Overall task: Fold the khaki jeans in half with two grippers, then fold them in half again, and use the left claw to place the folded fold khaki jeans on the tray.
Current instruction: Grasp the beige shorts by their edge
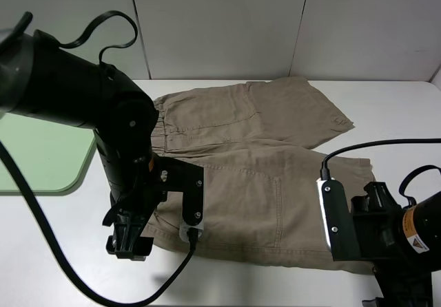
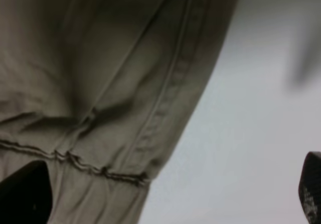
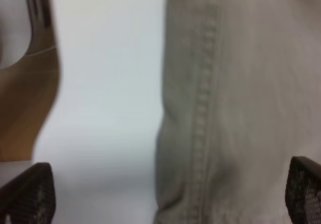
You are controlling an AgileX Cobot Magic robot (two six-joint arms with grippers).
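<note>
Khaki jeans [image 1: 262,176] lay flat on the white worktop [image 1: 55,252] beside the green tray [image 1: 41,162], the left claw [image 2: 168,191] and right claw [image 3: 165,191] both open at the near edge, apparently about to pinch it for the first fold.

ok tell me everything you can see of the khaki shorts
The khaki shorts are tan woven cotton by the look, lying flat and unfolded on the white table, gathered waistband toward the left arm, both legs toward the right, stitched patch pocket facing up. The open left gripper straddles the near waist corner, the open right gripper the near leg's edge.
</note>
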